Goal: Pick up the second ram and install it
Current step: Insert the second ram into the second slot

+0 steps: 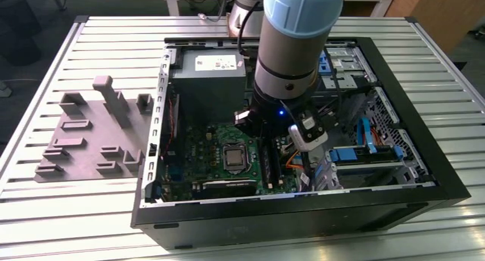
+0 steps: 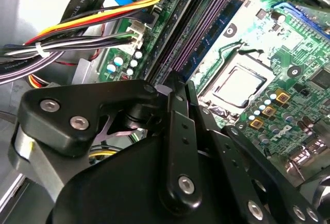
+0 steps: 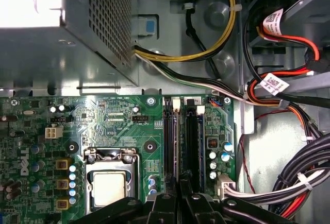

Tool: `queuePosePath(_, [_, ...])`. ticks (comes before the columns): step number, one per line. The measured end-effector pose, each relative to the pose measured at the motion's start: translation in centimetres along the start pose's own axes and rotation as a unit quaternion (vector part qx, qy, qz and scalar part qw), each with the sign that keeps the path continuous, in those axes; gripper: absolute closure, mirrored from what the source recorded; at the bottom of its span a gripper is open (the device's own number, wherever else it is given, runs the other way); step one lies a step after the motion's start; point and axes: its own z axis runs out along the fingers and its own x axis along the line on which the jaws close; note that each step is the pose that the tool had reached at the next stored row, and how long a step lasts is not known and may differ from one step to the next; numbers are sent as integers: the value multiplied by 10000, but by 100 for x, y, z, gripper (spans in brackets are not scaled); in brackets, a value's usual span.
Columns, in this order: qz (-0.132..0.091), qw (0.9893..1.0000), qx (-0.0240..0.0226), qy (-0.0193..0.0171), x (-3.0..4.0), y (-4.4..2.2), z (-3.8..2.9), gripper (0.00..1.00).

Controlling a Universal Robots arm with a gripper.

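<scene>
Black linkages of the gripper [image 2: 175, 86] loom closest in the second wrist view, its tip hanging just above the long black memory slots [image 3: 191, 141] of the green motherboard [image 3: 113, 121]. Whether the gripper is clamped on anything, I cannot tell, and the second ram cannot be told apart from the dark slots under that tip. Beside the slots sits the square processor socket [image 3: 110, 185], and a bundle of cables [image 3: 289, 183] runs along the board's other edge. In the exterior view the arm [image 1: 296, 40] reaches straight down into the open computer case [image 1: 303, 221], which lies flat on the slatted tabletop [image 1: 45, 227] toward the exterior view's right edge. A grey plastic holder [image 1: 91, 136] with upright posts rests near the tabletop's edge on the exterior view's left, well apart from the gripper.
</scene>
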Motion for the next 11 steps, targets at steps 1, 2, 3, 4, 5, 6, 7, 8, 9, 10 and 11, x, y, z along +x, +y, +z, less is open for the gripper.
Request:
queuePosePath(1, [6, 10000, 0, 0, -2, 0, 0, 86])
queuePosePath(2, [11, 10000, 0, -1, -5, -1, 1, 86])
queuePosePath(3, [14, 10000, 0, -1, -7, -2, 2, 86])
queuePosePath(4, [15, 10000, 0, -1, -9, -2, 5, 86])
queuePosePath(5, [15, 10000, 0, -1, -9, -3, 8, 86])
queuePosePath(6, [16, 10000, 0, -1, -9, -3, 12, 86])
queuePosePath(7, [16, 10000, 0, -1, -9, -4, 17, 86])
queuePosePath(8, [15, 10000, 0, -1, -9, -5, 21, 86])
queuePosePath(9, [15, 10000, 0, -1, -10, -6, 26, 86])
queuePosePath(10, [15, 10000, 0, -1, -10, -7, 31, 86])
queuePosePath(11, [15, 10000, 0, -1, -10, -8, 35, 86])
